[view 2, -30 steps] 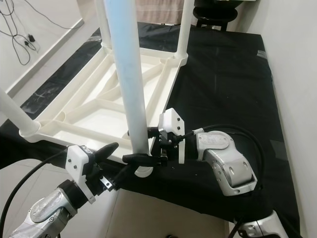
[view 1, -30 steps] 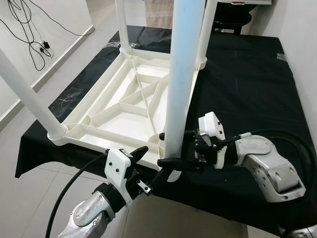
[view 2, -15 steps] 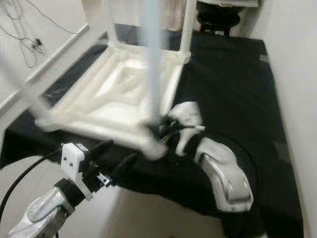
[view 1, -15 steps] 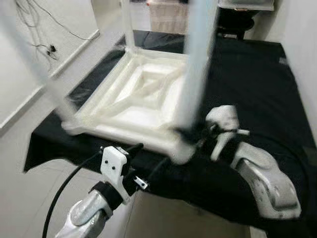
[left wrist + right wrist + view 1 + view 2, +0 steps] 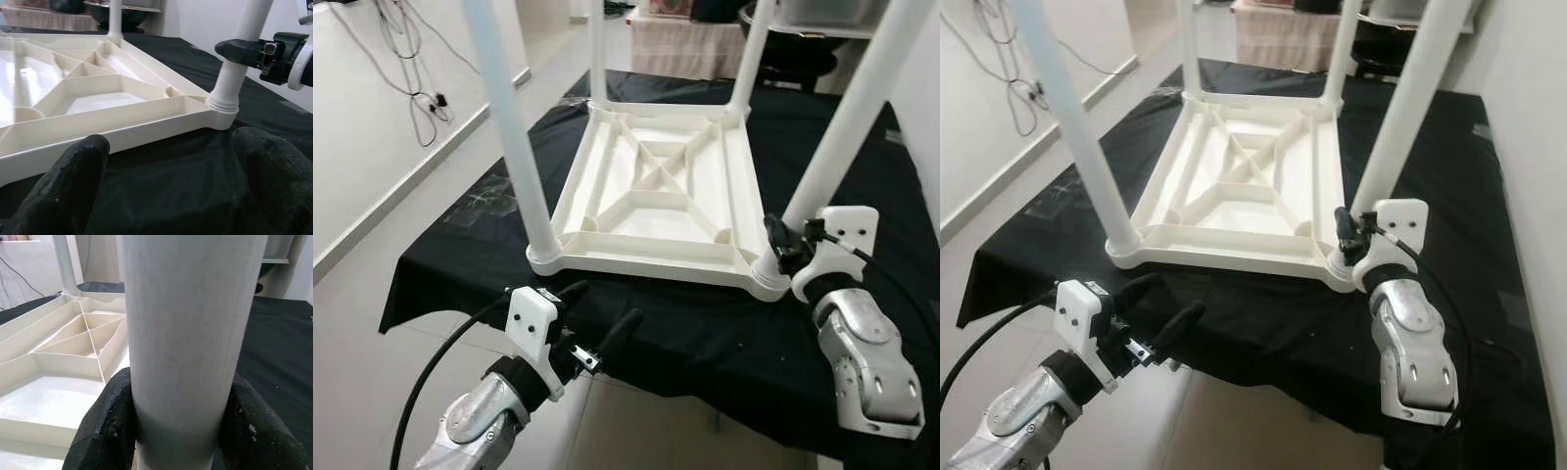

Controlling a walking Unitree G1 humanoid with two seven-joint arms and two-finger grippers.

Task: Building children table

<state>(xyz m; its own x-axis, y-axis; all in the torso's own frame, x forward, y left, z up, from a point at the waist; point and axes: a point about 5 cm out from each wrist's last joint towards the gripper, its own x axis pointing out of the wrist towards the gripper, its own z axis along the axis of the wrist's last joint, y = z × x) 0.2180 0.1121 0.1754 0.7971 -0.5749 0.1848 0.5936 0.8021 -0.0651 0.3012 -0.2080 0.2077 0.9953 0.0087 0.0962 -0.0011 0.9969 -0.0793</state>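
Black cloth point(image 5: 822, 137) covers the bench; white plastic tabletop point(image 5: 656, 196) lies upside down on it, ribbed underside up, four round legs standing.

Eye views: right gripper point(image 5: 781, 247) clamps the near-right leg point(image 5: 847, 127) just above its socket, long axis near vertical, leaning slightly. Left gripper point(image 5: 602, 318) hovers spread wide off the near edge.

Left wrist: smooth glossy ribs, ringed socket collar point(image 5: 222, 105).

Right wrist: matte tube between rubbery pads point(image 5: 105, 431).

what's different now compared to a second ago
The right end effector has moved and turned the upside-down table top. The right end effector still grips the near right leg at its base. The left end effector stays open, off the table.
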